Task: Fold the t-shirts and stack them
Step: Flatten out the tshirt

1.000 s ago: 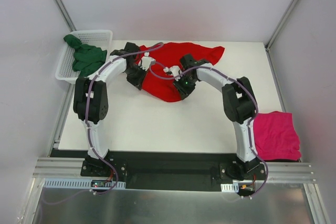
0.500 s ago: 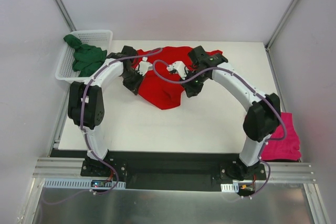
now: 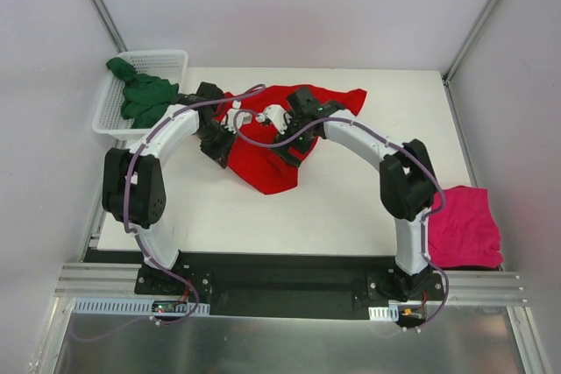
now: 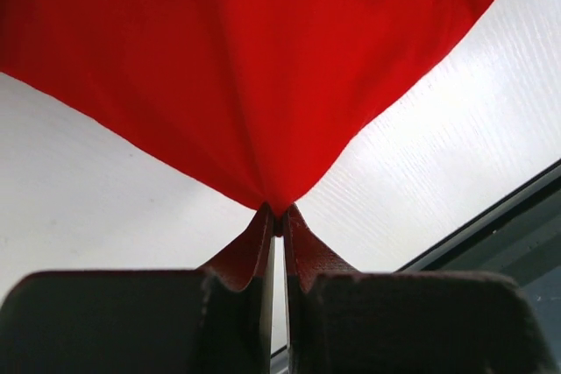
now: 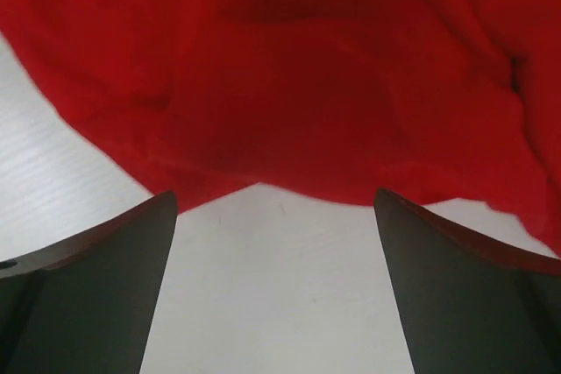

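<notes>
A white worktop lies under the left gripper and the right gripper. Pale lilac-grey walls rise beyond them and to both sides, joined by slanting metal corner posts. In front of the grippers run a black strip and an aluminium rail. The light is soft and even.

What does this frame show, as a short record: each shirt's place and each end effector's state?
red shirt: crumpled on the table, toward the far edge
green shirt: in the basket, far left
pink shirt: table's near right corner
left end effector: shut on the red shirt's edge
right end effector: open beside the red shirt, holding nothing
</notes>
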### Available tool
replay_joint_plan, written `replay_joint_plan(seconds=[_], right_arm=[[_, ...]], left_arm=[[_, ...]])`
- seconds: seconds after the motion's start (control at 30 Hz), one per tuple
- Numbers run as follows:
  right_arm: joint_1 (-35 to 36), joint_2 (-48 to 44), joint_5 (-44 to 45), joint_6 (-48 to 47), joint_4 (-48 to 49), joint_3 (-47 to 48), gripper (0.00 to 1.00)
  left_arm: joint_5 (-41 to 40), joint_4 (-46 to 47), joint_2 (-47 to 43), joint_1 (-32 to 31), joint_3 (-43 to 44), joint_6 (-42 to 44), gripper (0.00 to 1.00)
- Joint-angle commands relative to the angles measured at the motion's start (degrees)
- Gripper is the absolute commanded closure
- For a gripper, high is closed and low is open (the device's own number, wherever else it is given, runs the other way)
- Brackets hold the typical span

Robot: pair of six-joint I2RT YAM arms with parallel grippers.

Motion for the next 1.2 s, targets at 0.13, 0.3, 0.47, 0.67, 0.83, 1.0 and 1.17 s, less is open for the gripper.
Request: replay_joint_plan(seconds=[0.13, 0.3, 0.47, 0.67, 0.83, 1.0, 1.17], right_arm=[[4.7, 7.9, 0.9, 3.7, 2.5, 11.8, 0.38], [4.8, 4.6, -0.6, 0.2, -3.3, 4.1, 0.76], [4.8, -0.2, -2.0, -0.8, -6.4, -3.1, 0.29], [5.0, -1.5, -4.6, 4.8, -4.4, -1.1, 0.04], [6.7, -0.7, 0.1, 6.3, -0.1, 1.2, 0.03], [7.5, 1.3, -2.2, 7.2, 1.5, 1.0, 0.04], [9.0, 4.3, 2.8, 7.1, 4.4, 0.7, 0.22]], left_arm=[[-0.5, -2.5, -5.0, 0.4, -2.1, -1.1, 1.00], [-1.3, -2.7, -5.8, 0.4, -2.1, -0.1, 1.00], [-0.9, -2.6, -5.6, 0.4, -2.4, -0.1, 1.00], [-0.3, -2.6, -5.7, 0.4, -3.8, 0.2, 1.00], [-0.2, -2.7, -5.9, 0.4, -3.8, 0.1, 1.00], [-0.1, -2.7, -6.2, 0.3, -4.2, 0.0, 1.00], [0.1, -2.7, -6.7, 0.4, -4.3, 0.1, 1.00]])
